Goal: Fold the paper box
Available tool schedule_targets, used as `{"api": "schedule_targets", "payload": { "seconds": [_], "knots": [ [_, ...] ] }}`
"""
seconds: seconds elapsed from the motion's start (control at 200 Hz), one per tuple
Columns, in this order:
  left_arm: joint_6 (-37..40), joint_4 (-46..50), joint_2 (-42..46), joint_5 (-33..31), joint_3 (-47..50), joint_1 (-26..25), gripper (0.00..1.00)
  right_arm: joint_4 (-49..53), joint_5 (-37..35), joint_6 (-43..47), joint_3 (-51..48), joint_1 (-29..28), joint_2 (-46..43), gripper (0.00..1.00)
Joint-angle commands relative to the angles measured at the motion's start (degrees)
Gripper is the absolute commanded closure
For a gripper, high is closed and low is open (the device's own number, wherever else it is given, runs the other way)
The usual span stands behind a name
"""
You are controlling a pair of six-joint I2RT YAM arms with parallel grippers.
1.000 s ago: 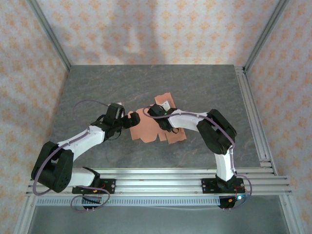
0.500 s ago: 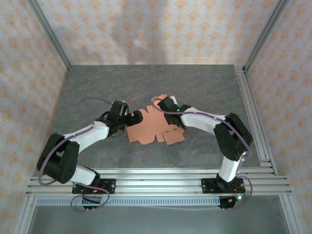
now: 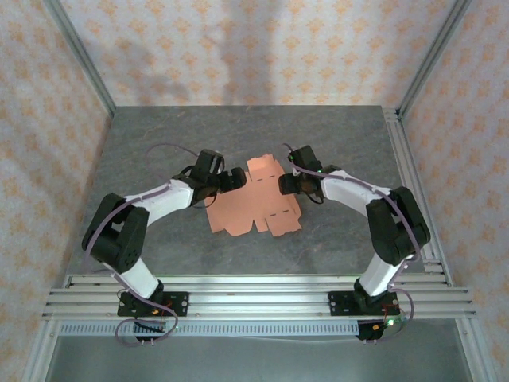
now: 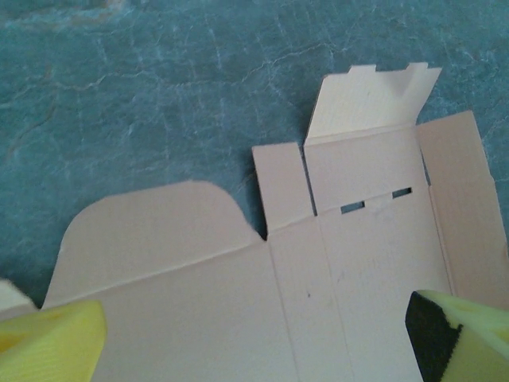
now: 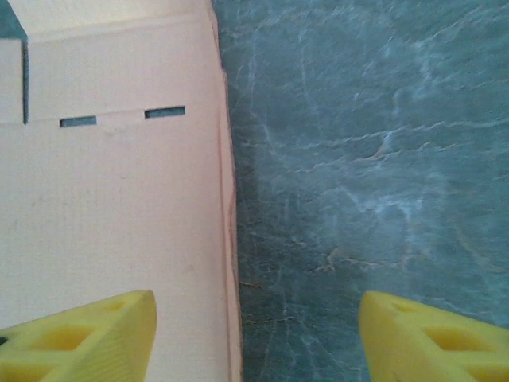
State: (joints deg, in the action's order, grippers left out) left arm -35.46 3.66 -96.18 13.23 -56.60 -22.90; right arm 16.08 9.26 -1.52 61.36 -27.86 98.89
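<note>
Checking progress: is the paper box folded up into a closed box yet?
No, the paper box lies spread on the table as an open cut sheet, flaps out.

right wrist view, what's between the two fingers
In the right wrist view, the edge of the box, then bare table, lie between the open right fingers.

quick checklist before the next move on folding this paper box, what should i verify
1. Paper box lies unfolded on the table: ok.
2. Left gripper open, holding nothing: ok.
3. Right gripper open, holding nothing: ok.
4. Right gripper straddles the box's edge, one finger over paper, the other over table: ok.
5. Fingertips touching the paper: cannot tell.
</note>
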Motion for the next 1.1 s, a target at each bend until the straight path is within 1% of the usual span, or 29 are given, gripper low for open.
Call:
{"api": "schedule_targets", "payload": {
  "seconds": [0.0,0.11,0.235,0.385,0.475,0.641,0.661,0.761,0.886,1.096],
  "knots": [
    [2.3,2.3,-1.2,0.3,-3.0,-0.2,0.02,-0.4,1.7,-0.1,1.1,-0.2,3.1,0.36],
    [2.3,2.2,-1.6,0.2,-3.4,-0.2,0.02,1.3,0.4,0.0,2.3,-0.2,5.2,0.45],
    [2.0,1.5,-0.7,0.5,-1.9,-0.2,0.02,1.6,-0.8,0.1,2.4,-0.5,5.5,0.65],
    [2.5,1.9,0.7,-0.7,-0.1,-0.2,0.02,2.7,-2.0,0.7,2.7,-1.0,5.3,0.88],
    [2.9,2.2,1.0,-1.5,0.0,-0.2,0.02,3.5,-2.9,1.5,2.8,-1.1,4.7,0.95],
    [4.5,2.3,-0.8,-1.7,-2.8,-0.2,0.02,4.0,-3.3,3.5,2.8,-1.1,3.5,0.97],
    [6.4,2.4,-1.0,-1.7,-3.3,-0.2,0.02,3.9,-3.2,3.7,2.7,-1.1,3.4,0.97],
    [10.1,3.7,-2.8,-2.3,-6.2,-0.1,0.02,3.6,-2.3,5.0,2.5,-1.2,3.0,0.98],
    [12.2,5.9,-4.3,-5.8,-8.6,-0.2,0.00,2.2,-2.2,5.6,1.7,-1.2,2.0,1.00],
    [15.5,7.8,-6.8,-3.0,-11.7,-0.2,0.01,-0.5,-1.1,6.2,0.3,-1.2,0.1,1.00]
  ]
}}
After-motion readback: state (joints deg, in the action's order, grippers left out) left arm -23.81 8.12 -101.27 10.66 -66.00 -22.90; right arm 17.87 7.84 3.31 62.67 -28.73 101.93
